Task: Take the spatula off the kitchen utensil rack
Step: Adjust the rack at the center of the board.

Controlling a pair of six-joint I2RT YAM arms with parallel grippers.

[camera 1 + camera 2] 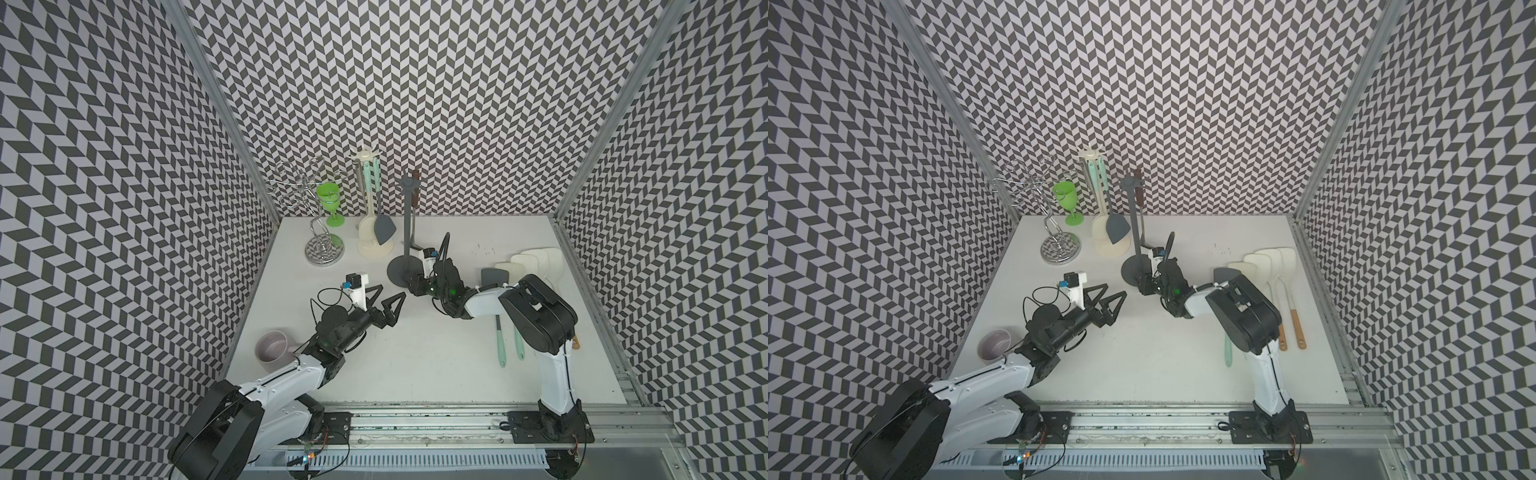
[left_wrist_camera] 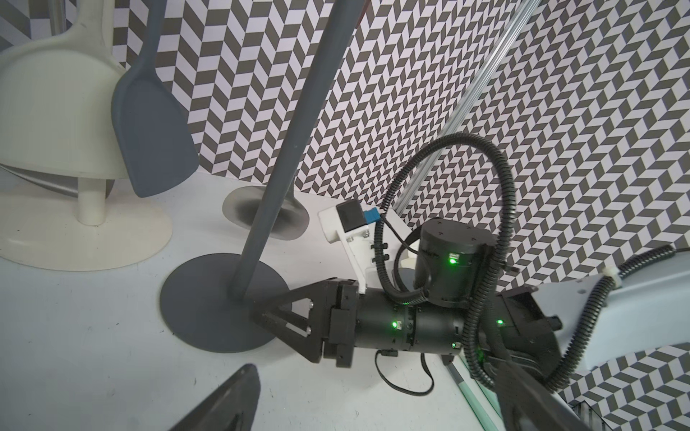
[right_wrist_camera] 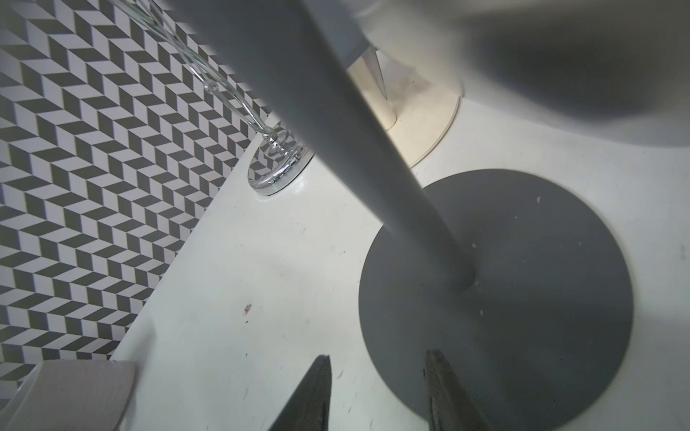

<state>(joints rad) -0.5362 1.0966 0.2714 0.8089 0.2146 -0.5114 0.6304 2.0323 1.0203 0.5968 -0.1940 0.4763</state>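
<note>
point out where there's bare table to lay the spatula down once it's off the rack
Widest bare patch: front middle of the table, between the left arm, the right arm and the front rail. A smaller one at the back, between the grey rack and the laid-out spatulas. Crowded: back left, where wire stand, cream rack and grey rack stand close.

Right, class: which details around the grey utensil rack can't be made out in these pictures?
- Brown-handled utensil: head hidden behind the right wrist camera in both top views; type unclear.
- Right gripper: finger bases cut off by the right wrist picture's edge; whether it touches the grey rack is unclear.
- Pale blurred shape, right wrist view: too close to identify.
</note>
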